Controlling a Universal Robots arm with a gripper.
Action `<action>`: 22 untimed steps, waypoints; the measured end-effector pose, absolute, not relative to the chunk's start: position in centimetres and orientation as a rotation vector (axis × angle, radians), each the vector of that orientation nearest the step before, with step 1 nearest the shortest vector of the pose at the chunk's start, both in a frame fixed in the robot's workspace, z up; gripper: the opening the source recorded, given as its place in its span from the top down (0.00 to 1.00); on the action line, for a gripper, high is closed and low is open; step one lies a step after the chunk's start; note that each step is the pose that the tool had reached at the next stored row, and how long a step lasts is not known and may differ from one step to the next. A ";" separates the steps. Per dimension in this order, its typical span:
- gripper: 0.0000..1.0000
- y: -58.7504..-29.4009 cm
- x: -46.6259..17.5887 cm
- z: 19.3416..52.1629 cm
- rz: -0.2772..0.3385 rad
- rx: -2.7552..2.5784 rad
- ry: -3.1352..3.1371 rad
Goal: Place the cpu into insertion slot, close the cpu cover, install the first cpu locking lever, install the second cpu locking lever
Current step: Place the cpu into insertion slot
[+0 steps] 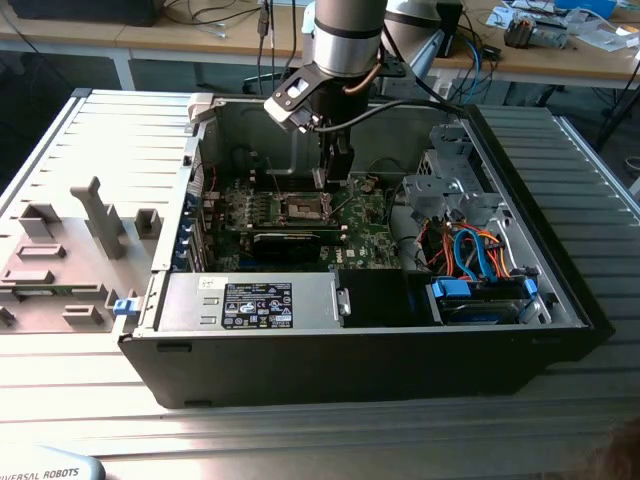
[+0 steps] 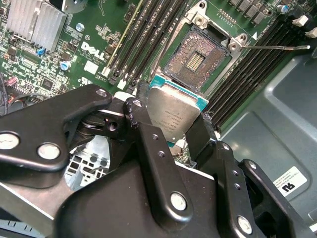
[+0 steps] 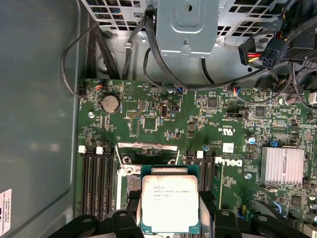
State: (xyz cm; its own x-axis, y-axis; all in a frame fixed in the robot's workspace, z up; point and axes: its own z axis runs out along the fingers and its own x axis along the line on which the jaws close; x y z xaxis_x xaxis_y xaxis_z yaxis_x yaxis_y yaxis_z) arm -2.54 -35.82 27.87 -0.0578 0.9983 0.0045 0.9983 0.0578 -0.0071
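My gripper (image 2: 171, 130) is shut on the cpu (image 2: 174, 110), a flat silvery square chip on a green carrier, pinched at two opposite edges by black fingers (image 2: 143, 126). In the first wrist view the cpu (image 3: 170, 202) hangs over the motherboard. The open insertion slot (image 2: 195, 55) lies just beyond the chip, its pin field bare. The cpu cover (image 3: 147, 148) stands raised at the socket's far edge. A thin locking lever (image 2: 277, 47) sticks out beside the socket. In the exterior view the gripper (image 1: 335, 170) hovers inside the case, just above the socket (image 1: 303, 207).
Rows of memory slots (image 2: 148, 34) flank the socket. A finned heat sink (image 3: 282, 166) sits on the board. A black graphics card (image 1: 290, 243), the grey power supply (image 1: 250, 300), a drive cage (image 1: 450, 185) and orange and blue cables (image 1: 480, 255) crowd the case.
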 end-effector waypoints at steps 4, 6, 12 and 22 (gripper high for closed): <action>0.46 -35.8 -2.5 27.6 0.003 -2.151 -2.279; 0.46 -35.8 -2.5 27.2 0.004 -2.151 -2.279; 0.46 -35.8 -2.5 27.1 0.004 -2.151 -2.279; 0.46 -35.8 -2.5 27.0 0.003 -2.151 -2.279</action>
State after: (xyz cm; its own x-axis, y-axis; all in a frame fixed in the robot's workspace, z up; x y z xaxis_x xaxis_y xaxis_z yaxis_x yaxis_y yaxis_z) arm -2.54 -35.82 26.96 -0.0578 0.9983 0.0044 0.9983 0.0579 -0.0072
